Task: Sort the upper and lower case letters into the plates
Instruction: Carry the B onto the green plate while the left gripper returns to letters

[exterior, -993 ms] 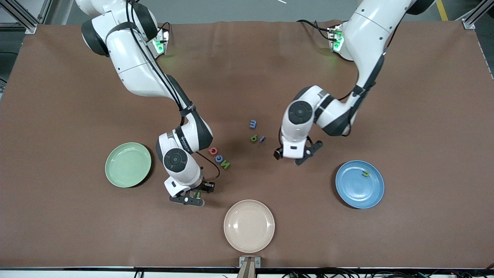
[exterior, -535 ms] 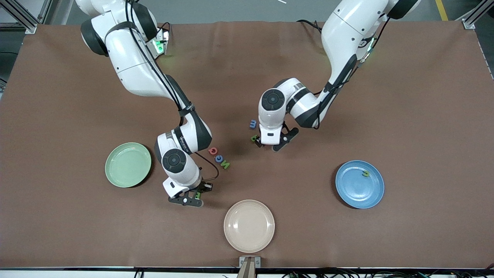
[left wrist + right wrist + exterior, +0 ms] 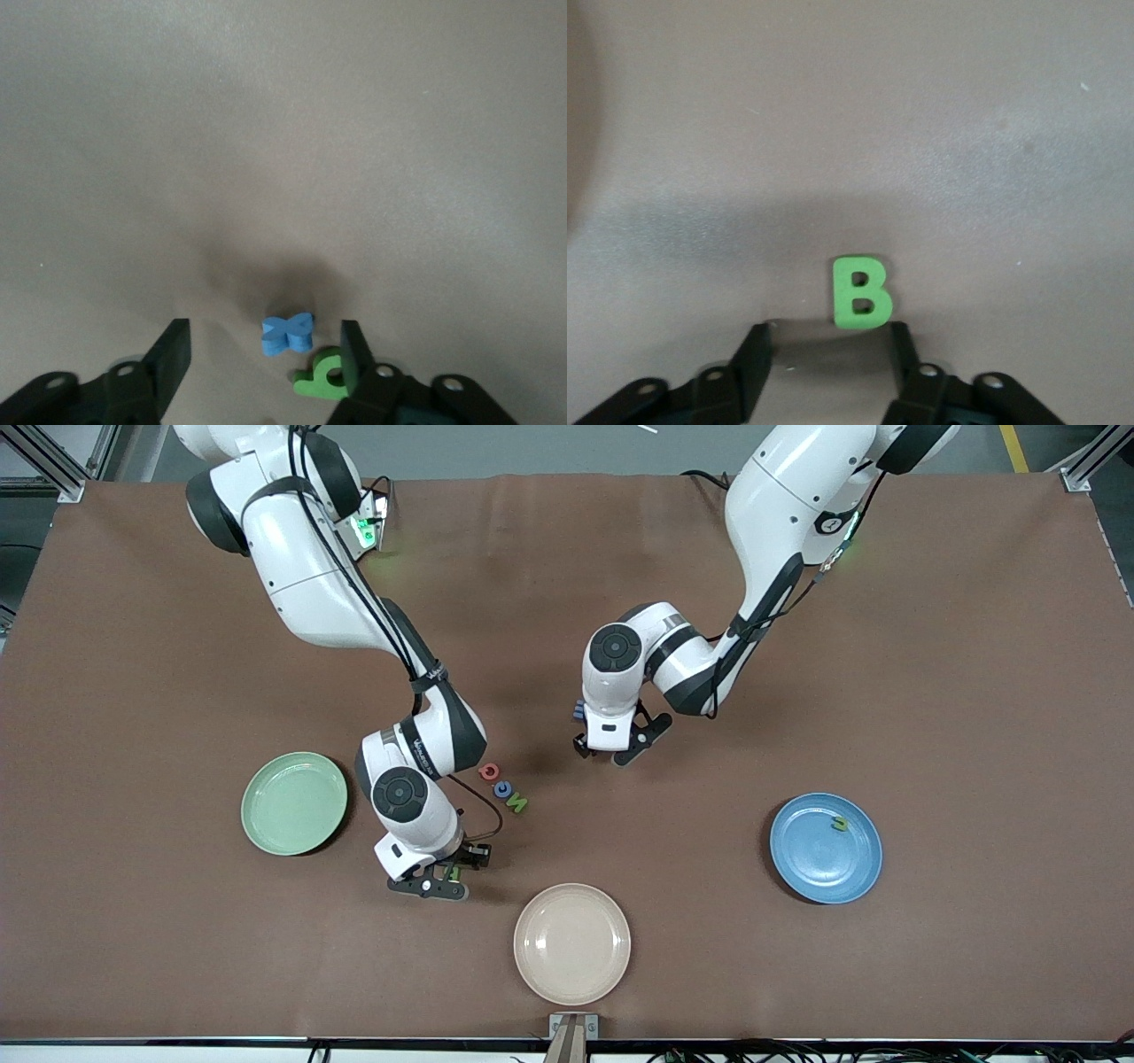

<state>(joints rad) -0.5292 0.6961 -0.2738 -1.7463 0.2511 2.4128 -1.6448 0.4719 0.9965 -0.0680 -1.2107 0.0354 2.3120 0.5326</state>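
The pale mint green plate [image 3: 294, 803] lies toward the right arm's end, with nothing on it. The blue plate [image 3: 815, 861] lies toward the left arm's end and holds one small green letter [image 3: 840, 824]. My left gripper [image 3: 606, 750] is open, low over a blue x [image 3: 288, 334] and a green lowercase letter [image 3: 321, 378]; the x lies between its fingers [image 3: 173, 354]. My right gripper [image 3: 441, 878] is open, low over the table, with a green B [image 3: 862, 293] just ahead of its fingertips [image 3: 757, 352]. The B is barely visible in the front view [image 3: 455, 873].
A cream-beige plate [image 3: 572, 943] lies near the front edge. A red letter [image 3: 488, 771], a blue letter [image 3: 502, 787] and a green N [image 3: 519, 805] lie in a row beside the right arm's wrist. A blue m [image 3: 578, 709] peeks out beside the left wrist.
My left arm has swung from beside the blue plate to the small letters in the middle, now covering them in the front view. My right gripper has hardly moved.
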